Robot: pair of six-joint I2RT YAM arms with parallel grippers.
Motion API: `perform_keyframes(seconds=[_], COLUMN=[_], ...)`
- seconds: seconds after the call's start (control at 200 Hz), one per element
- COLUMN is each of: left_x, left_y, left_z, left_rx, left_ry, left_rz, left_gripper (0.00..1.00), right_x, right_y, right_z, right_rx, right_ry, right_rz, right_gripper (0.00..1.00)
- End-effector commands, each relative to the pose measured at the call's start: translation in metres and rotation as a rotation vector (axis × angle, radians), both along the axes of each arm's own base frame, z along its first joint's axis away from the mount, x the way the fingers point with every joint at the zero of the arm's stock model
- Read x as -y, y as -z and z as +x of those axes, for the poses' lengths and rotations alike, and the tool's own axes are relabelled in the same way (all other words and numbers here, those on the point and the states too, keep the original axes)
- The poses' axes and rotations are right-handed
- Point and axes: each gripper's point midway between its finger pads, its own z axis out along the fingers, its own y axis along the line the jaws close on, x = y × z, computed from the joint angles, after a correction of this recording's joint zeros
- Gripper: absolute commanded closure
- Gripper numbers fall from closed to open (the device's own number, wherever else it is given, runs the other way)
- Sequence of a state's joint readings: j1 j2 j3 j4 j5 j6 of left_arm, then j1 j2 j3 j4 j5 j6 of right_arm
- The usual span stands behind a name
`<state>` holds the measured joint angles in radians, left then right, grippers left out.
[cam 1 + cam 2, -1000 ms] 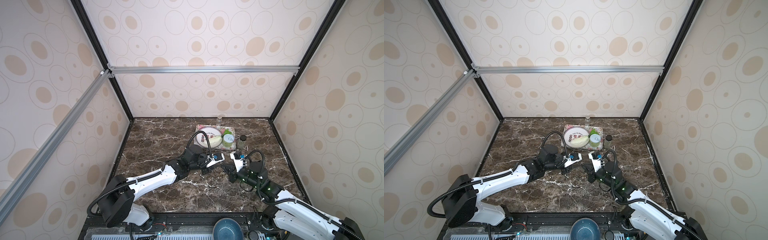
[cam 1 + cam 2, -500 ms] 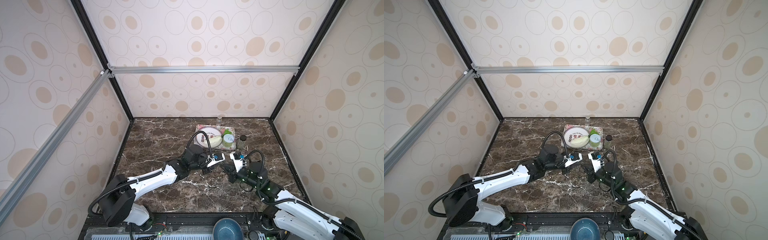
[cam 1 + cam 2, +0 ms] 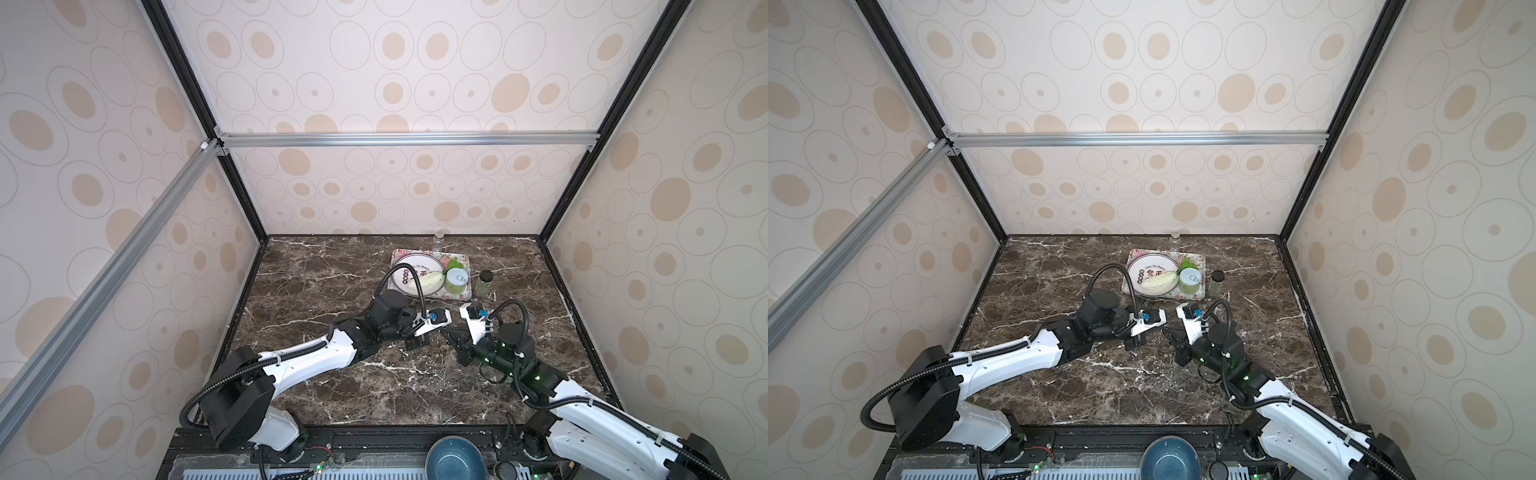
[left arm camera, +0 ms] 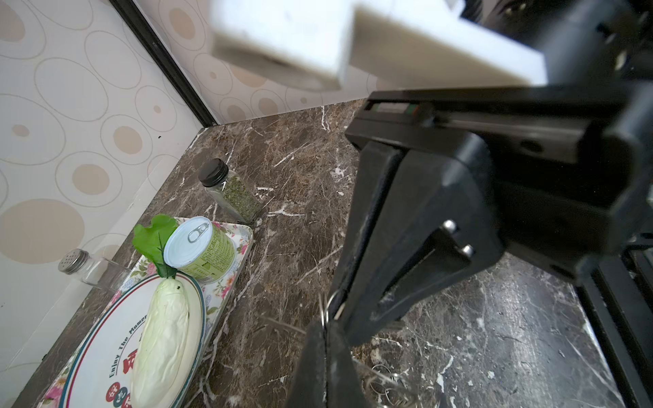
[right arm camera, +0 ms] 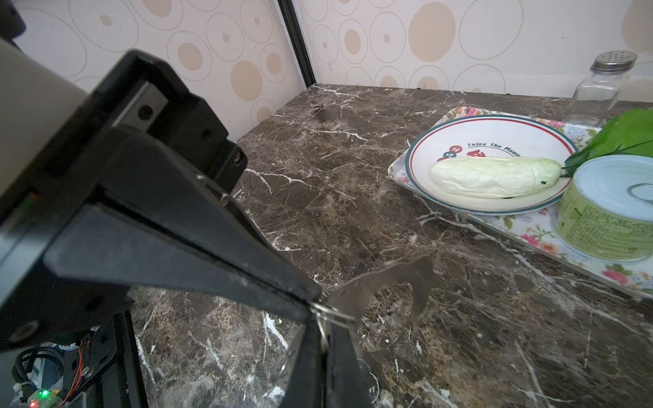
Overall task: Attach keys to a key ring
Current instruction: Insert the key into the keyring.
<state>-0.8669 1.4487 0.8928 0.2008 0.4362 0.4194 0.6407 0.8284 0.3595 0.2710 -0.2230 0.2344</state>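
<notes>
My left pincer (image 5: 311,300) and right pincer (image 5: 323,348) are both clamped fully shut on the thin wire loop (image 5: 335,314). They meet at lower centre in both top views. The grey key ring (image 5: 374,286) sits against that loop.

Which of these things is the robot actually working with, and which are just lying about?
In use: key ring, wire loop, left gripper, right gripper.
Lying about: tray, plate, cabbage, can, leaf, herb jar, shaker, blue bowl.
</notes>
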Motion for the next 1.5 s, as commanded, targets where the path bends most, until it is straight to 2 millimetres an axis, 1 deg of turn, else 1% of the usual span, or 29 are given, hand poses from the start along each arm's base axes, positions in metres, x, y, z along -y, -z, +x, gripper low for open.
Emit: perform_keyframes(seconds=[0.0, 0.175, 0.195, 0.21, 0.285, 0.425, 0.665, 0.835, 1.005, 1.375, 1.425, 1.496], left_x=[0.005, 0.000, -0.001, -0.001, -0.002, -0.004, -0.003, -0.001, -0.002, -0.004, -0.004, -0.004], left_y=[-0.016, -0.027, -0.026, -0.031, -0.037, -0.044, -0.045, -0.042, -0.043, -0.043, -0.042, -0.042], left_z=[0.006, 0.003, 0.001, 0.002, -0.001, -0.004, -0.007, -0.006, -0.005, -0.002, -0.002, -0.002], left_rx=[0.062, 0.092, 0.088, 0.102, 0.119, 0.134, 0.133, 0.127, 0.131, 0.137, 0.135, 0.135], left_ry=[-0.009, -0.017, -0.016, -0.017, -0.013, -0.010, 0.005, 0.012, 0.005, -0.018, -0.019, -0.018], left_rz=[-0.020, -0.065, -0.064, -0.084, -0.116, -0.151, -0.168, -0.163, -0.161, -0.149, -0.148, -0.147], left_gripper=[1.00, 1.00, 1.00, 1.00, 1.00, 1.00, 1.00, 1.00, 1.00, 1.00, 0.98, 0.93], right_x=[-0.005, 0.001, 0.002, 0.002, 0.005, 0.009, 0.011, 0.004, 0.007, 0.007, 0.007, 0.008], right_y=[-0.013, -0.010, -0.009, -0.008, -0.007, -0.003, 0.003, -0.003, -0.004, -0.005, -0.006, -0.006], right_z=[-0.002, 0.004, 0.004, 0.004, 0.007, 0.011, 0.017, 0.011, 0.011, 0.010, 0.010, 0.009], right_rx=[0.038, 0.034, 0.033, 0.032, 0.023, 0.000, -0.044, -0.037, -0.024, -0.022, -0.019, -0.017], right_ry=[-0.021, 0.031, 0.036, 0.038, 0.055, 0.079, 0.084, 0.027, 0.041, 0.036, 0.036, 0.037], right_rz=[0.025, 0.041, 0.041, 0.041, 0.048, 0.065, 0.087, 0.085, 0.082, 0.081, 0.082, 0.082], right_gripper=[1.00, 1.00, 1.00, 1.00, 1.00, 1.00, 1.00, 1.00, 1.00, 1.00, 1.00, 1.00])
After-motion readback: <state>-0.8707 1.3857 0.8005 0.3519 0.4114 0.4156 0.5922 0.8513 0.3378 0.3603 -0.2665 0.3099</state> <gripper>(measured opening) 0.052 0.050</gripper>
